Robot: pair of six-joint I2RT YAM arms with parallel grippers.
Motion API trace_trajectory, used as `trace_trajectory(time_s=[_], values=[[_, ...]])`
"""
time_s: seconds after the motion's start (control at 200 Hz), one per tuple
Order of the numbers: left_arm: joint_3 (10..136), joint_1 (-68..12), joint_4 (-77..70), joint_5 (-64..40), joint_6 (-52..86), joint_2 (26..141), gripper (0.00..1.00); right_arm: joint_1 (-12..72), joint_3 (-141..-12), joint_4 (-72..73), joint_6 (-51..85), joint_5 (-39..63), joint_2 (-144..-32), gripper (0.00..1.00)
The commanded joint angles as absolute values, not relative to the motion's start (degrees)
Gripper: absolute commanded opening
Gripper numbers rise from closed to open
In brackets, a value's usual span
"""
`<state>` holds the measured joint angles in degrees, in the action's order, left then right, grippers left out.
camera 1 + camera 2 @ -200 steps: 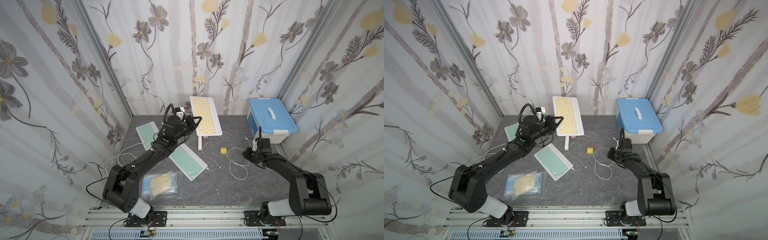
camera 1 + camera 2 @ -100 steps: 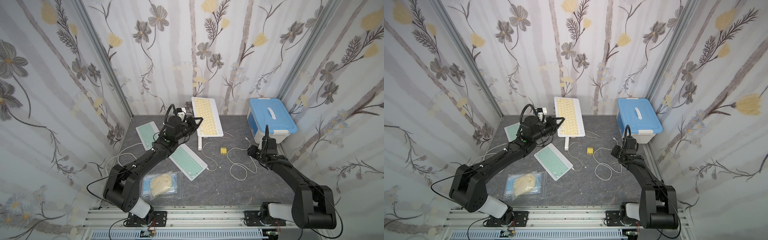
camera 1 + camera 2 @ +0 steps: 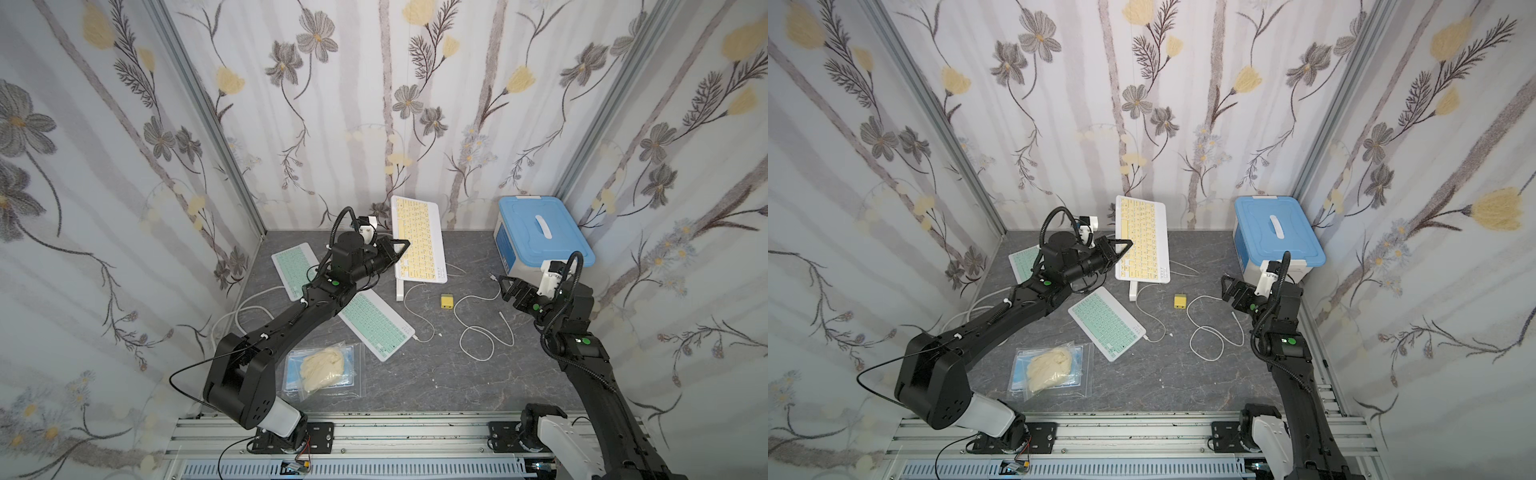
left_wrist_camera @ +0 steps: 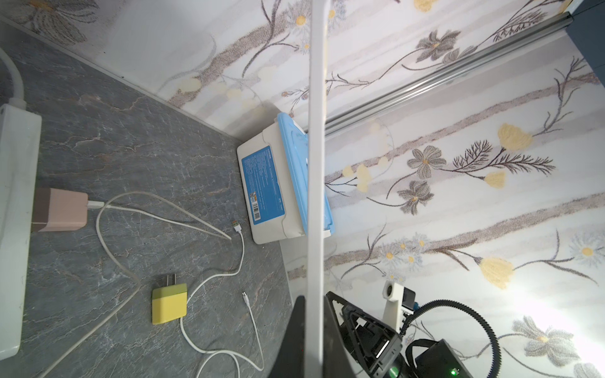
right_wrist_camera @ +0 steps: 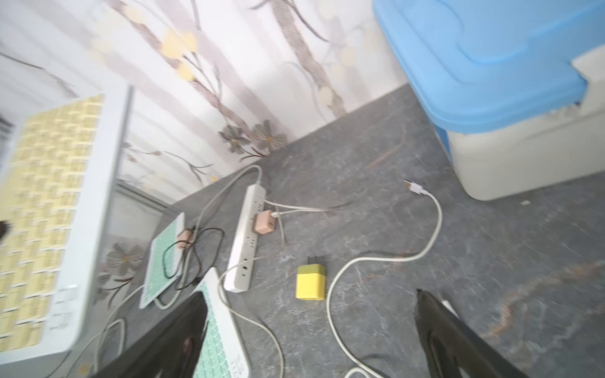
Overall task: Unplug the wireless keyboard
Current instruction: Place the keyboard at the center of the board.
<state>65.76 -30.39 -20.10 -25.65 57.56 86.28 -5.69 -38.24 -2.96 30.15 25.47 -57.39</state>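
The left tool was clamped on one long edge of the yellow keyboard, about midway along it, and held it up off the worktop. In the left wrist view the board showed edge-on between the two fingers. Its long axis ran crosswise to that tool, from the back wall toward the arm bases, with the keys facing up. The lower short end seemed to hang well above the power strip, though we could not be sure of the gap.

The right tool stood wide apart and held nothing, with the blue-lidded box just beside it. Ahead of its fingers lay open worktop with a loose white cable and a yellow charger.
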Motion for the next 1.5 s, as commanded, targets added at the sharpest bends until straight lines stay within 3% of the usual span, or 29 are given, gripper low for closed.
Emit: trace_trajectory(time_s=[0.0,0.245,0.425,0.744,0.914,1.024,1.129,1.244,1.439,1.499], values=[[66.0,-31.2,-21.1,-30.5,53.4,85.3,0.0,-6.0,-38.7,4.7,32.6,39.8,-56.8,0.99],[68.9,-34.9,-17.8,-36.8,48.9,86.4,0.0,-6.1,-38.0,15.6,40.7,54.1,-63.0,0.99],[69.3,-36.6,-22.0,-42.2,51.0,89.5,0.0,-6.0,-34.8,32.0,51.2,62.3,-66.9,0.99],[71.0,-38.7,-27.3,-45.3,54.7,93.5,0.0,-3.6,-36.2,38.7,55.8,63.1,-72.4,0.91],[71.5,-39.0,-28.7,-43.9,57.4,95.3,0.0,-3.6,-34.5,49.6,64.8,63.4,-74.9,0.71],[71.2,-39.0,-32.3,-43.6,60.2,96.9,0.0,-3.6,-33.7,52.2,67.3,62.6,-75.5,0.43],[71.5,-39.0,-32.9,-43.2,61.4,98.1,0.0,-3.8,-33.7,52.1,67.3,62.4,-75.3,0.25],[71.7,-38.9,-32.8,-42.7,61.9,99.3,0.07,-4.3,-33.7,49.1,65.8,61.8,-75.0,0.0],[70.4,-38.5,-33.0,-41.5,61.2,100.2,0.25,-6.2,-33.2,42.2,63.1,61.1,-73.4,0.0],[69.6,-38.1,-32.2,-40.2,60.6,100.1,0.39,-7.3,-33.5,37.0,60.8,60.7,-71.9,0.0]])
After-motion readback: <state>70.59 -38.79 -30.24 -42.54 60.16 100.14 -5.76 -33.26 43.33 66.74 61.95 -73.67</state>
